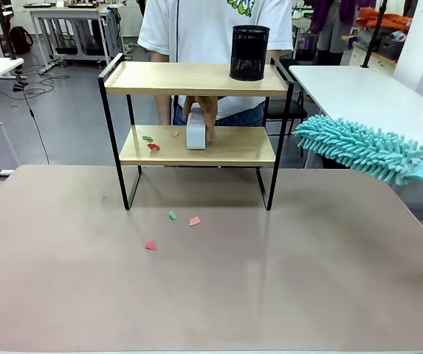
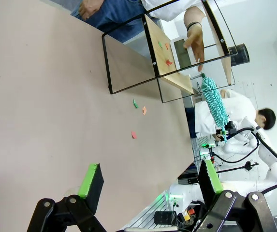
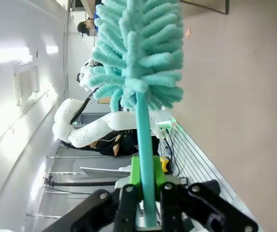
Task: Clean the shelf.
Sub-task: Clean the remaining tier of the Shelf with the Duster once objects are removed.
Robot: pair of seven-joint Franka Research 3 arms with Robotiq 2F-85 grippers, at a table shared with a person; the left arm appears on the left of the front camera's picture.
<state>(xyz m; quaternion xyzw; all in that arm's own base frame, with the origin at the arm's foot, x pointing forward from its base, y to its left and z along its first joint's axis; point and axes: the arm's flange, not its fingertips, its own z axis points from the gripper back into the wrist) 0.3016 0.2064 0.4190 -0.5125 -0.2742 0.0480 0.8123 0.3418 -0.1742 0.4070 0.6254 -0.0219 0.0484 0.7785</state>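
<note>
Toward the far side of the tabletop (image 1: 307, 280) stands the shelf (image 1: 196, 77), its black legs planted on the surface and a person standing just behind it. By the look of things the cleaning has hardly begun. Three paper scraps (image 1: 153, 147) in green, red and orange lie on the left part of the lower board. Beside them a white box (image 1: 195, 135) sits with the person's hand (image 1: 202, 110) on it, reaching in from behind; whether the hand is lifting it away I cannot tell. A black mesh cup (image 1: 249, 53) stands at the right end of the upper board, which otherwise looks bare.

The right pincer (image 3: 145, 193) is pinching the handle of a fluffy teal duster (image 1: 359, 147), the stem clamped between its green pads. The duster hangs in the air to the right of the shelf, apart from it and touching neither board. The left pincer (image 2: 151, 178) is spread wide with nothing between its pads, above the near part of the tabletop. What is left, I judge, is nearly everything: the lower board needs sweeping, and three more loose bits (image 1: 195, 220) lie on the tabletop in front of the shelf.

The surface is a matt pinkish beige, smooth and lightly reflective. Around it are white tables, a grey floor with trailing cables, and other people farther off.
</note>
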